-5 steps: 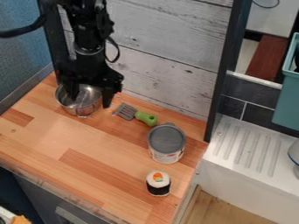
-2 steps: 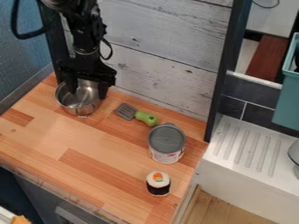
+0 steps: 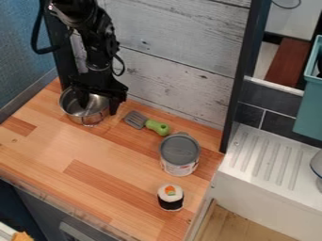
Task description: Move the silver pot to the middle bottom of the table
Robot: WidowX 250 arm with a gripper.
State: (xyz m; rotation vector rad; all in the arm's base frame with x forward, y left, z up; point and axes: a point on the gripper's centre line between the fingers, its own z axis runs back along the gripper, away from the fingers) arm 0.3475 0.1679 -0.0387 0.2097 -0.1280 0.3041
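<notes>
From where I stand, the silver pot [image 3: 92, 113] sits upright at the far left of the surface [image 3: 94, 153], with the gripper [image 3: 98, 109] over its right side. The jaws are spread wide – one finger looks to be inside the pot, the other outside its right wall. I'd settle them lower, so that wall sits well between the fingers, then close squarely; a pinch high on the rim could slip or let the pot tip. After that, a small level lift should do before carrying it towards the near middle – swinging right too soon might catch the green-handled spatula [image 3: 157, 127]. Set it down flat, left of the toy sushi [image 3: 170, 197], before letting go.
</notes>
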